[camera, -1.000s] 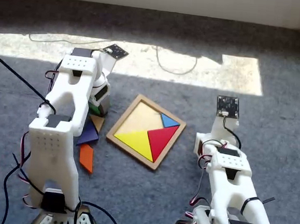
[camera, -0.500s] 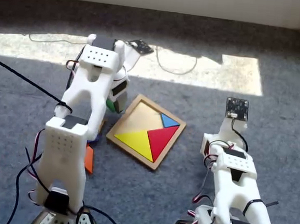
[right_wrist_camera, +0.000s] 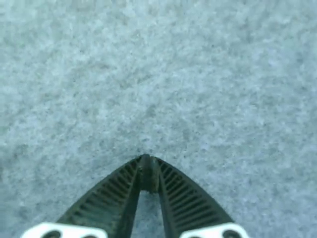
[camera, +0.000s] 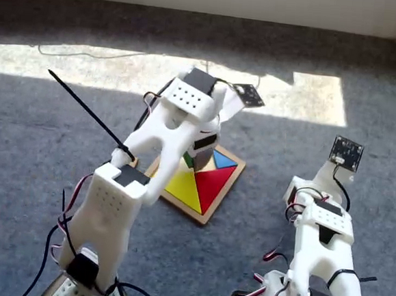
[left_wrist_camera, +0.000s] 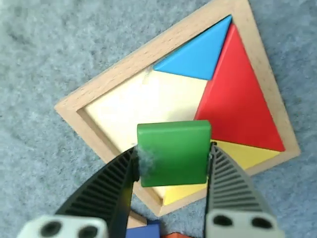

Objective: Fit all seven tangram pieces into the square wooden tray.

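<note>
The green piece (left_wrist_camera: 173, 152) is clamped in the left end effector (left_wrist_camera: 172, 151), above the bare part of the tray (left_wrist_camera: 143, 62). It should be turned to match the gap beside the blue triangle (left_wrist_camera: 198, 52), then lowered flat. The right end effector (right_wrist_camera: 147, 168) is closed over carpet (right_wrist_camera: 158, 74).

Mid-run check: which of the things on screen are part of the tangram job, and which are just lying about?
Part of the job:
- wooden tray
- green piece, held in the left gripper over the tray
- blue triangle, red triangle and yellow triangle, in the tray
- dark blue piece, outside the tray

Lying about:
- loose cable on the carpet
</note>
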Tool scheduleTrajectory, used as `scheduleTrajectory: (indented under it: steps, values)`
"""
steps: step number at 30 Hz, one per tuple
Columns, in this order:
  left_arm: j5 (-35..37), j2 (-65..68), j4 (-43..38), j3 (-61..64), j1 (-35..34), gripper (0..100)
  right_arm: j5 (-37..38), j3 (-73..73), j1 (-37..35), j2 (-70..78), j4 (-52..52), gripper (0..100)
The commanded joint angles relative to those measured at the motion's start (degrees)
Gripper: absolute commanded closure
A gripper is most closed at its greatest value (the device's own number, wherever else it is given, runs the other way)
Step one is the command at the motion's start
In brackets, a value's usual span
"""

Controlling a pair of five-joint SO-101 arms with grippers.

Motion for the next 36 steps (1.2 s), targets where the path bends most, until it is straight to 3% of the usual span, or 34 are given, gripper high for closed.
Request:
scheduleTrajectory:
  steps: [1,4,14,21,29,36]
  values:
    - [-0.62,-0.48,-0.35,-2.95,1.98,82,-0.62,-3.38,0.75,-0.48,-1.63,99.1]
    - [-0.35,-0.48,-0.44,-2.95,2.51,77,-0.62,-3.38,0.75,-0.48,-1.63,99.1]
    - [-0.09,-1.63,0.00,-3.03,2.24,77,-0.62,-3.47,0.66,-0.48,-1.63,99.1]
    - [4.40,-10.77,0.00,-2.77,-1.10,77,-0.62,-3.47,0.57,-0.48,-1.63,99.1]
    - [4.31,-7.08,-0.35,-2.68,-6.73,90,-0.62,-3.47,0.57,-0.48,-1.63,99.1]
    - [4.40,3.47,-2.81,-2.95,-7.87,92,-0.62,-3.47,-0.13,-0.48,-1.63,99.1]
